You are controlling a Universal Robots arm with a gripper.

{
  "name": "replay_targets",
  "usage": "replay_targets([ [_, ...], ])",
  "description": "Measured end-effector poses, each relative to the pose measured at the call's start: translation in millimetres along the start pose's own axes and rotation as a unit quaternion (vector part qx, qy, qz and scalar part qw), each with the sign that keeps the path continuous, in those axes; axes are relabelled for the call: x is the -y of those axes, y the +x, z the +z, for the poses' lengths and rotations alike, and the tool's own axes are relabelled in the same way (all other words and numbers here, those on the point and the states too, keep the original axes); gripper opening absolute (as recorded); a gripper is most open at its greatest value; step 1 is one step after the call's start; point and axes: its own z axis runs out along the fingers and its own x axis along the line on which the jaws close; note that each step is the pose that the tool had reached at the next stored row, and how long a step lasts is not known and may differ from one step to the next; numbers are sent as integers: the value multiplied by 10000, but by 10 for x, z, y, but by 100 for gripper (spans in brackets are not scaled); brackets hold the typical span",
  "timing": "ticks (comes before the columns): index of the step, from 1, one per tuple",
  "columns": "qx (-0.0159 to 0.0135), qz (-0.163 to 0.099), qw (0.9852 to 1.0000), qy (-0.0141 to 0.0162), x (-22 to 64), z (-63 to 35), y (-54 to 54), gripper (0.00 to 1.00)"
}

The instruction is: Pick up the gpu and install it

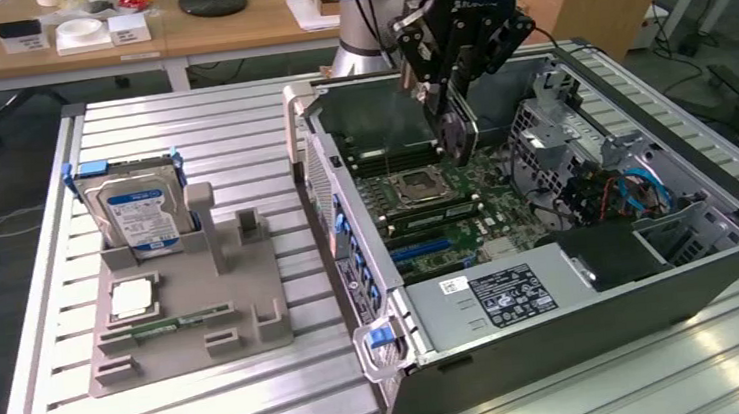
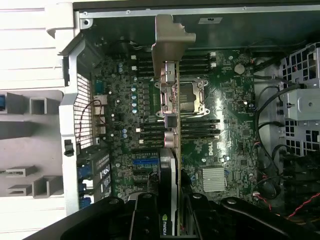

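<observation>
The gpu (image 1: 454, 124) is pinched between the jaws and hangs on edge inside the open computer case (image 1: 578, 294), over the motherboard (image 1: 458, 224). The jaws are closed on the card's upper edge, one on each face. Its silver end bracket (image 2: 171, 35) is at the end away from them, sticking out sideways at about the jaws' height. In the exterior view the card's lower edge is seen just above the CPU socket (image 1: 418, 185), and whether it touches anything there cannot be told. In the wrist view the card is seen edge-on (image 2: 172, 125), lined up across the socket (image 2: 194, 97) and the rows of memory slots (image 2: 200, 131). The blue expansion slot (image 2: 145, 162) lies off to one side of it, not under it. A small silver heatsink (image 2: 215, 179) is seen on the board near the jaws.

The case lies on its side on a slatted metal desk (image 1: 202, 131), with the robot arm (image 1: 372, 6) reaching in from behind. To the exterior view's left of the case a grey holder (image 1: 237, 299) rests on the desk. A hard drive (image 1: 140, 215) with a blue-white label stands upright in it, a processor (image 1: 133, 298) lies flat on it, and a narrow green memory stick (image 1: 166, 325) is laid in a groove in front of that.
</observation>
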Motion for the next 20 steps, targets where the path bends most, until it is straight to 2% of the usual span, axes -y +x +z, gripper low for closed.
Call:
replay_targets([
  [14,0,0,10000,0,-23,6,-260,27],
  [20,0,0,10000,0,-24,6,-265,27],
])
